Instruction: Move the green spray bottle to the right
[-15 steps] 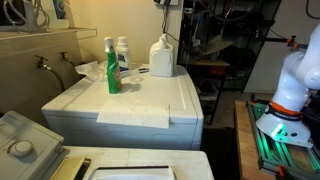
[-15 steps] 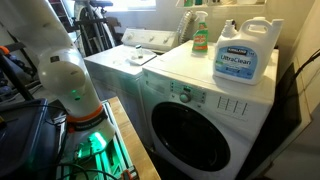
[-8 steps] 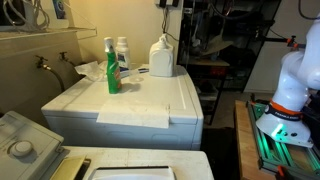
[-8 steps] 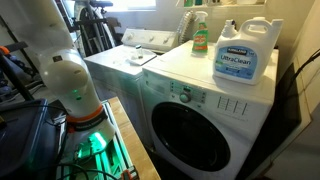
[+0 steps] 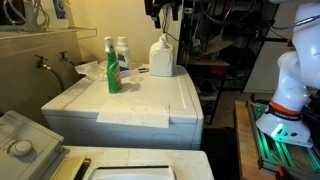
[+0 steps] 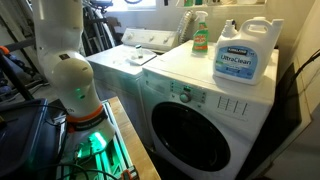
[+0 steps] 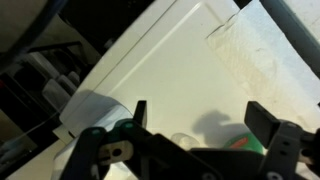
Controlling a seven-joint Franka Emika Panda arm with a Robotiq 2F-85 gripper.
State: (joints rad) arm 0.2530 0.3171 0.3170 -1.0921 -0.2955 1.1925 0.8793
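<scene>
The green spray bottle (image 5: 112, 68) stands upright on the white washer top (image 5: 150, 95), next to a smaller white bottle with a label (image 5: 123, 55). It also shows in an exterior view (image 6: 200, 35). My gripper (image 5: 164, 10) hangs high above the washer, over the white jug (image 5: 162, 58), apart from everything. In the wrist view the gripper (image 7: 200, 118) is open and empty, looking down on the washer top (image 7: 170, 70). A green patch with a red label (image 7: 248, 142) shows low between the fingers, partly hidden by the gripper body.
The white jug with a blue label (image 6: 247, 55) stands at the washer's back corner. A thin white sheet (image 5: 135, 116) lies on the front of the top. Crumpled pale material (image 5: 92, 70) lies beside the bottles. The robot base (image 6: 75, 100) stands next to the machines.
The arm has moved in both exterior views. The gripper now reaches further into the top of the picture above the jug. The bottles and jug have not moved.
</scene>
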